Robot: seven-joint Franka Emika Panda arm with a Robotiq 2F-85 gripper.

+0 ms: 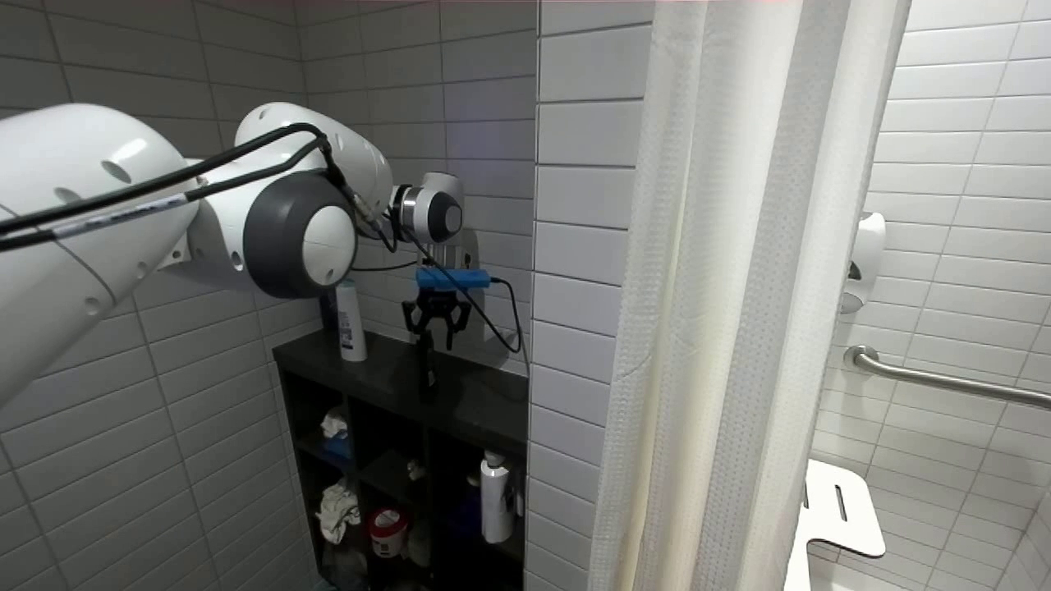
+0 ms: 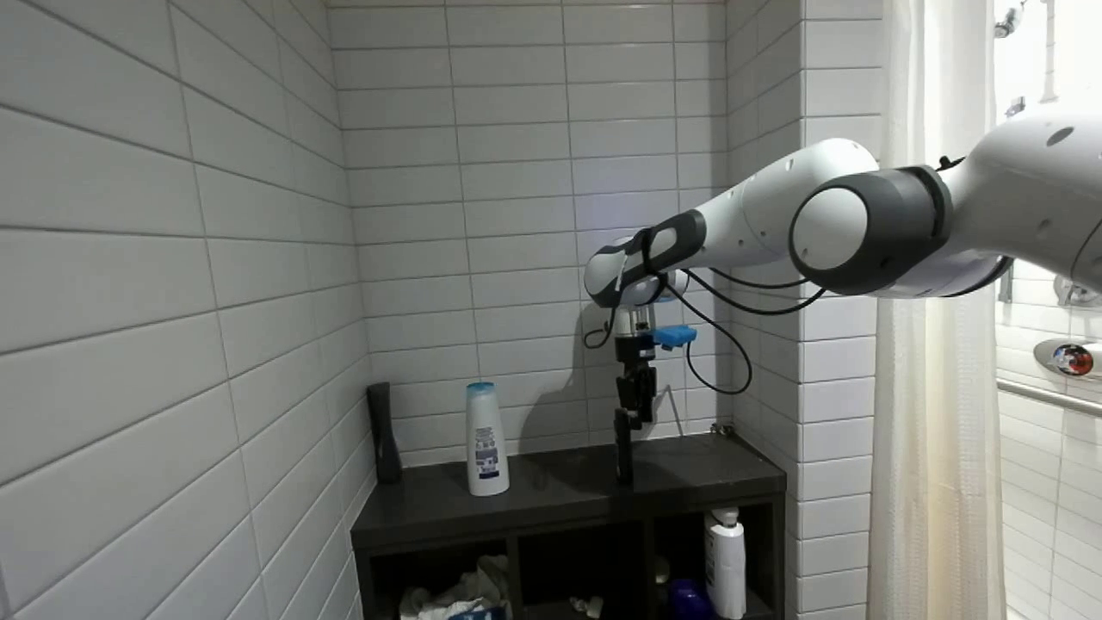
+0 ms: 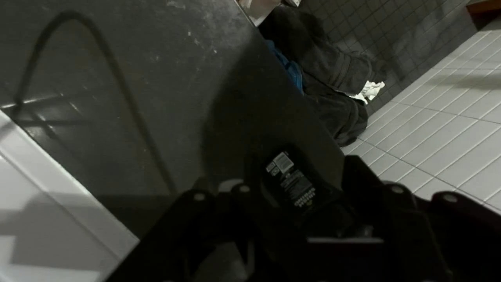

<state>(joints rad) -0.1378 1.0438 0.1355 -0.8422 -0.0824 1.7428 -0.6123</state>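
My gripper (image 1: 438,333) hangs pointing down over the dark shelf top (image 2: 560,478), with its fingers apart. A black bottle with a printed label (image 3: 291,180) stands upright right under it. In the wrist view the bottle's upper end lies between the two fingers (image 3: 303,172), but the dark picture hides whether either finger touches it. The bottle also shows as a dark shape in both exterior views (image 1: 428,369) (image 2: 623,456), near the fingertips (image 2: 637,419). A white bottle with a blue cap (image 2: 486,443) stands apart on the same shelf top.
A dark tall object (image 2: 385,435) stands in the shelf's corner. Compartments below hold a white bottle (image 2: 726,564), cloths (image 1: 338,510) and a red-and-white tub (image 1: 387,532). Tiled walls (image 2: 516,189) close in the shelf. A curtain (image 1: 731,287) hangs beside the wall end.
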